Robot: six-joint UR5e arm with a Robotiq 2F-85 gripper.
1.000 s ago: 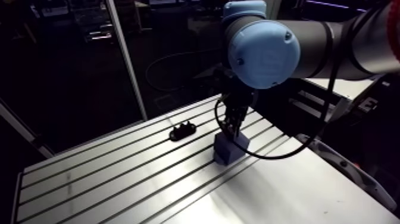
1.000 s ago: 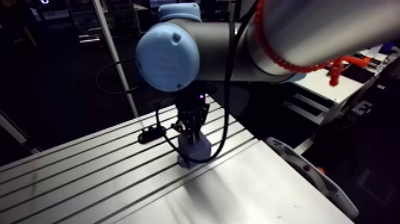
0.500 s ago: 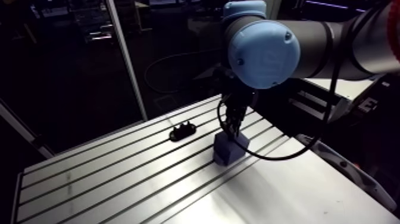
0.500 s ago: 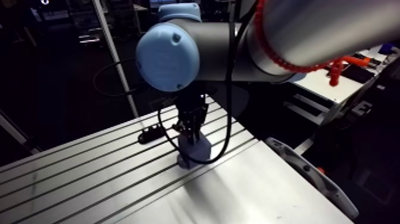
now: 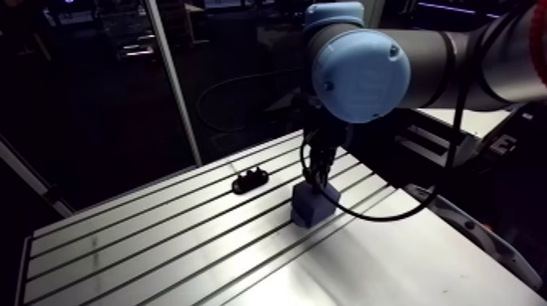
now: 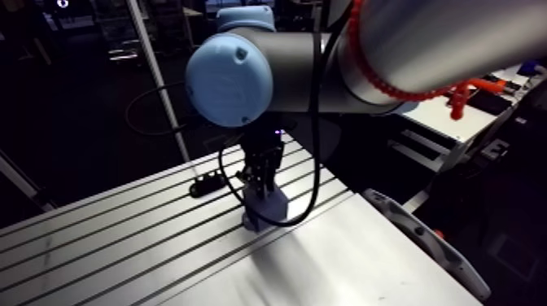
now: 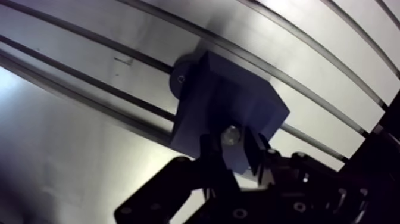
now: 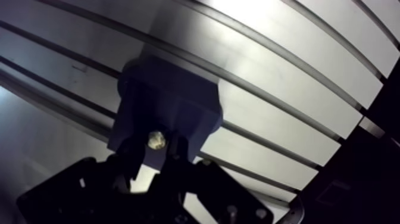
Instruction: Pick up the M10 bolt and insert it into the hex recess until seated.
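Note:
A blue block [image 7: 223, 104] with the hex recess stands on the slotted table [image 5: 163, 244], bolted down by a small flange at its side. My gripper [image 7: 231, 148] hangs directly over the block's near part. Its two dark fingers [image 7: 208, 152] are shut on the M10 bolt [image 7: 230, 136], whose shiny metal end shows between them. The recess itself is hidden under the bolt and the fingers. In the arm view the gripper [image 5: 317, 169] comes straight down onto the block [image 5: 314, 205], and I cannot tell whether the bolt touches it.
A small black fixture [image 5: 250, 178] lies on the table behind and left of the block. The table's right edge [image 5: 456, 220] runs close by the block, with a grey rail beyond it. An upright metal post [image 5: 171, 81] stands at the table's far side.
The gripper stays over the blue block with the bolt held; it seems a touch lower than before. The cable loop beside it has shifted slightly.

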